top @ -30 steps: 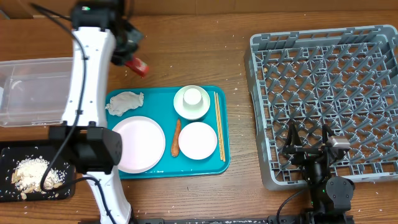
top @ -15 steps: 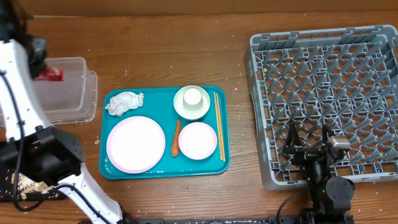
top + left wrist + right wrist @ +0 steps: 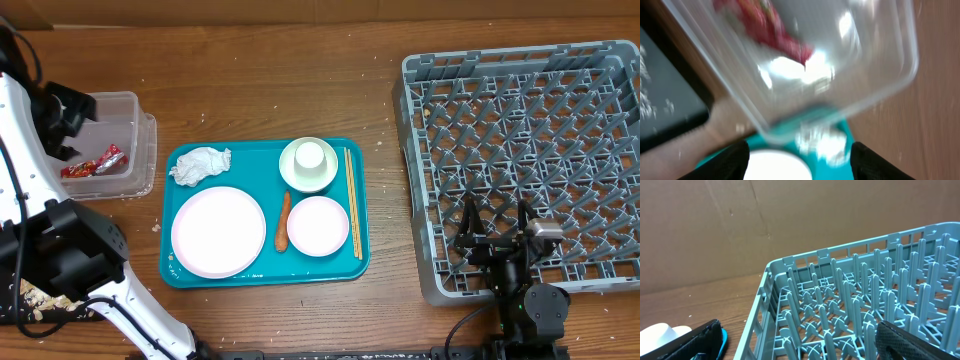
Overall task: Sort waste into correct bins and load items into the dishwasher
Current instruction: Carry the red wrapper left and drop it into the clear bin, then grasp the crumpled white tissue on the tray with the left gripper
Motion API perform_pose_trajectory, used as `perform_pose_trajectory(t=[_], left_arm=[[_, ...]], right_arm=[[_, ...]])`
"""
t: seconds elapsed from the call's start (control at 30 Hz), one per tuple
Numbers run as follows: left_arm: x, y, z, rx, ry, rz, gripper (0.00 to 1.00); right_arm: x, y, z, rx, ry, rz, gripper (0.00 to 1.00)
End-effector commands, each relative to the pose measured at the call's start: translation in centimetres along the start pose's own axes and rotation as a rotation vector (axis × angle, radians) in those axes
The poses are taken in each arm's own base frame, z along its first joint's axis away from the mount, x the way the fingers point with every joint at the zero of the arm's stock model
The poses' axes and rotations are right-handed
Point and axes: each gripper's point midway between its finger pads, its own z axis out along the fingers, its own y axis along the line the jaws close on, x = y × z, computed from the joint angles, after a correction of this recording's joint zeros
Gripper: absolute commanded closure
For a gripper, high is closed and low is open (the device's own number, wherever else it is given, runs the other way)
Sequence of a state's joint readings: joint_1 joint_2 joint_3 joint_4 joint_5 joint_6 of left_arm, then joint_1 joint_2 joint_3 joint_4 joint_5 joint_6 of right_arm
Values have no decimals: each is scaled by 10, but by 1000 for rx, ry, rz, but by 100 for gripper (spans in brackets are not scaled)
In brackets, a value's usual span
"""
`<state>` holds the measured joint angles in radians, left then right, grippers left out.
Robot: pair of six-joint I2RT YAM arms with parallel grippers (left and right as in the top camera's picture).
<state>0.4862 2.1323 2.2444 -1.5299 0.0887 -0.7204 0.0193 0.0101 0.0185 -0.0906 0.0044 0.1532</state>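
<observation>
One wrapper [image 3: 93,161] now inside tub [image 3: 114,96]

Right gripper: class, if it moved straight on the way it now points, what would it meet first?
Probably the upright pegs of the grey dish rack, which lies right ahead of the open right gripper; exact depth is unclear.

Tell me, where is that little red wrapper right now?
Seen from overhead, the red wrapper lies inside the clear tub at the table's far left, just left of the teal tray.
</observation>
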Motion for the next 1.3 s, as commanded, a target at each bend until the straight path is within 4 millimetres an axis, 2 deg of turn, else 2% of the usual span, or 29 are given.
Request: perform_pose_trajectory(t=[0.0, 0.17, 0.23, 0.37, 0.5, 0.6, 0.67, 0.83, 1.1, 1.27], left_arm=[[52, -35, 1, 127, 182, 195, 34], [99, -43, 5, -5, 202, 296, 32], [110, -39, 6, -111, 155, 257, 33], [131, -47, 11, -217, 52, 227, 32], [158, -46, 26, -314, -19, 146, 32], [171, -44, 41, -345, -24, 99, 32], [171, -41, 53, -359, -47, 60, 31], [155, -36, 83, -359, -94, 22, 29], [143, -30, 109, -335, -86, -19, 29], [136, -39, 126, -278, -115, -20, 29]], right_arm=[[1, -2, 0, 7, -5, -4, 0], [1, -2, 0, 7, -5, -4, 0], [1, -2, 0, 7, -5, -4, 0], [1, -2, 0, 7, -5, -4, 0], [1, -2, 0, 7, -5, -4, 0], [1, -2, 0, 7, -5, -4, 0], [1, -2, 0, 7, -5, -4, 0], [1, -2, 0, 7, -5, -4, 0], [1, -2, 0, 7, -5, -4, 0], [1, -2, 0, 7, -5, -4, 0]])
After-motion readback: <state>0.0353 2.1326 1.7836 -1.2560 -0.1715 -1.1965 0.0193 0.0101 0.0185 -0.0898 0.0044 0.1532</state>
